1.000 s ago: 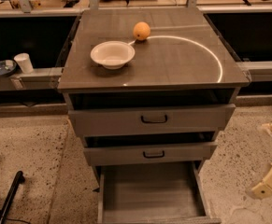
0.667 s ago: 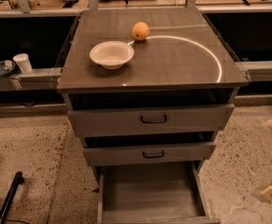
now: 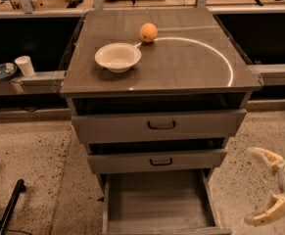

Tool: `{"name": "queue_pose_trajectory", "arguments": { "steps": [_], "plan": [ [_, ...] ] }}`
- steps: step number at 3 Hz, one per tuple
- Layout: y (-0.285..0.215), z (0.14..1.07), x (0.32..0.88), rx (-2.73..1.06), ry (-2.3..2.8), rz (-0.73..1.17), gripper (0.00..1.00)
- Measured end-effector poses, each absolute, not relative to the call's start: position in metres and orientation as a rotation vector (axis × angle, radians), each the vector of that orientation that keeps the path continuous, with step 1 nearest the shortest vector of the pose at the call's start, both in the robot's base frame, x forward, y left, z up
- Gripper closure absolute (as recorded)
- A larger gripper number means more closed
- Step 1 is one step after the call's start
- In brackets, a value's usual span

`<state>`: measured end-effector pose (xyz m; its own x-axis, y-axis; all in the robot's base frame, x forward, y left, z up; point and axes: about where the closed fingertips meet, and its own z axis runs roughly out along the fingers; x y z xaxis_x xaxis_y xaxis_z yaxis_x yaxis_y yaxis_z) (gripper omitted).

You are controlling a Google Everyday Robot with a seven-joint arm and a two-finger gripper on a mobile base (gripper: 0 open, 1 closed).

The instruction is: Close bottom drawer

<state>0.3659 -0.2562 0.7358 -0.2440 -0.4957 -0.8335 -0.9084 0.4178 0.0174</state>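
The bottom drawer [image 3: 156, 199] of the grey cabinet is pulled far out, and its grey wood-grain inside shows empty. Its front lies at the frame's bottom edge and its handle is out of view. My gripper [image 3: 249, 186] hangs low at the right, beside the drawer's right side and apart from it. Its two cream fingers [image 3: 263, 154] are spread wide, open and empty.
The mid-width middle drawer [image 3: 157, 160] and the widest top drawer [image 3: 159, 125] each stand slightly out. On the cabinet top [image 3: 191, 62] sit a white bowl [image 3: 117, 57] and an orange [image 3: 148, 32]. A white cup [image 3: 24, 65] stands on the left ledge. A black pole [image 3: 10, 204] leans low at the left.
My gripper has moved left and a little down, coming further into view and closer to the drawer's right side. The drawers have not moved.
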Motion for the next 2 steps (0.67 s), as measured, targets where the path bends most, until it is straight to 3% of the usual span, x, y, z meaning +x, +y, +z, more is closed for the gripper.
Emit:
{"name": "queue_pose_trajectory", "arguments": {
  "steps": [2],
  "plan": [
    [-0.259, 0.688, 0.367, -1.157, 1.790, 0.734, 0.00]
  ]
}}
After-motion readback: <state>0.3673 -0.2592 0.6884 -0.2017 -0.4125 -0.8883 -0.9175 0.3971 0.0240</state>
